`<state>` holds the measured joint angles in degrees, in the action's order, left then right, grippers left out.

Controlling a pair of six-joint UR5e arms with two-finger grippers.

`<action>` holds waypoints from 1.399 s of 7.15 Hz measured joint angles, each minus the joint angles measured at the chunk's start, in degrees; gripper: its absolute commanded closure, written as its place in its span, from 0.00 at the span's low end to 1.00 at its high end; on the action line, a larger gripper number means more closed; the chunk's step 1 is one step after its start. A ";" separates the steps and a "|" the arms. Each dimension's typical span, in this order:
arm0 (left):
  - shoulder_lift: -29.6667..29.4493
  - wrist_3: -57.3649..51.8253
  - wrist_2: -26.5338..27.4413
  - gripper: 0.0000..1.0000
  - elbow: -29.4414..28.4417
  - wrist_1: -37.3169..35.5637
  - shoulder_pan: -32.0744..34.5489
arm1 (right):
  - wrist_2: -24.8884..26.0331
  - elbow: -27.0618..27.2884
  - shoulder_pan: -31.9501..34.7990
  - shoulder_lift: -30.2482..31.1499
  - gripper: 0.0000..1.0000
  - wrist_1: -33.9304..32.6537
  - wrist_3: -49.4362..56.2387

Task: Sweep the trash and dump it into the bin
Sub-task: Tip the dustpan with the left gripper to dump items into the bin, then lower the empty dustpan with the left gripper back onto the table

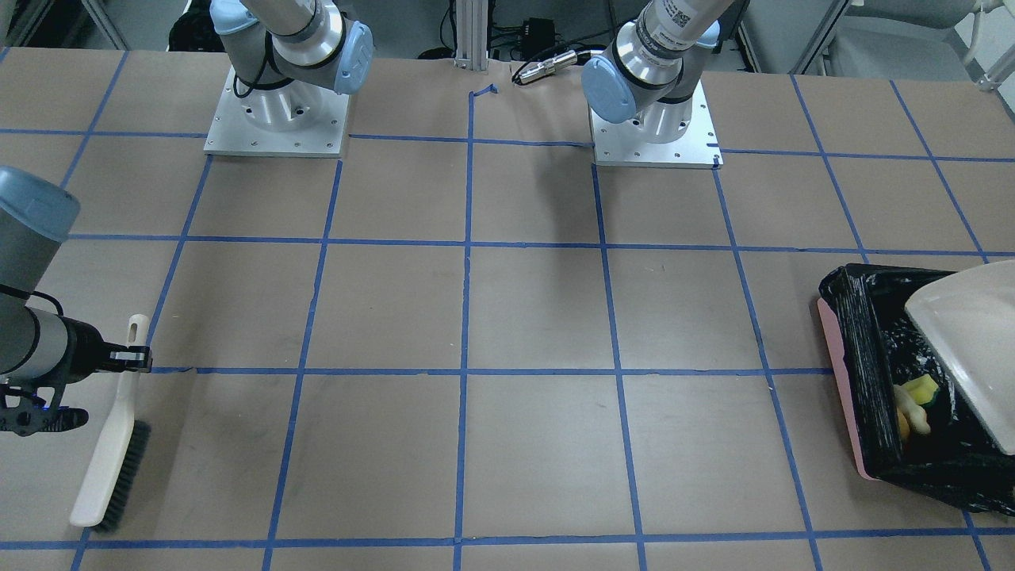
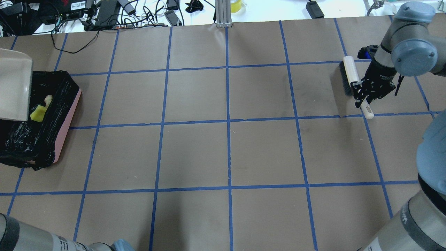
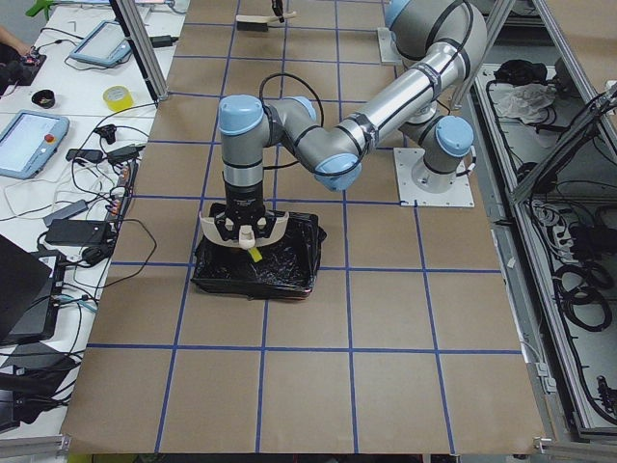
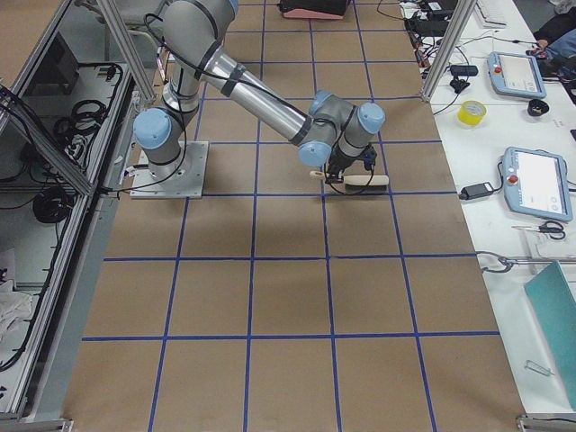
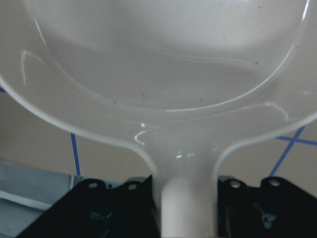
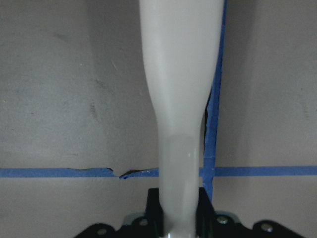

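The bin (image 1: pixel 842 373), pink-sided with a black bag, stands at the table's end on my left; it also shows in the overhead view (image 2: pixel 66 118). Inside lie the yellow-green sponge piece (image 1: pixel 921 388), the pale peel (image 1: pixel 913 414) and a sliver of the golden-brown lump (image 1: pixel 902 428). My left gripper (image 5: pixel 185 206) is shut on the handle of the beige dustpan (image 1: pixel 967 341), held tilted over the bin. My right gripper (image 2: pixel 362 93) is shut on the handle of a cream brush (image 2: pixel 351 73) with black bristles, resting on the table at the far right.
Blue tape lines (image 2: pixel 228 122) grid the brown table. The two arm bases (image 1: pixel 273 111) (image 1: pixel 654 119) stand at the robot's side. Cables and power bricks (image 2: pixel 104 14) lie beyond the table's far edge.
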<state>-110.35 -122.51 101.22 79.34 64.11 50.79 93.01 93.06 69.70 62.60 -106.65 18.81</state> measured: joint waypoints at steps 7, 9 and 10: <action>-9.19 24.99 -12.97 1.00 1.05 0.57 23.49 | 0.59 -0.70 0.00 1.62 0.00 -0.72 0.19; -11.68 24.87 -13.84 1.00 1.86 0.21 27.81 | 0.49 -0.96 0.12 5.52 0.00 -0.53 0.18; -12.41 23.00 -14.52 1.00 3.45 -0.95 28.53 | 0.43 -1.43 0.34 8.78 0.00 -0.53 0.32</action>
<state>-122.75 -99.51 86.70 82.79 63.16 79.32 93.44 91.63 70.04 71.38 -107.18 19.13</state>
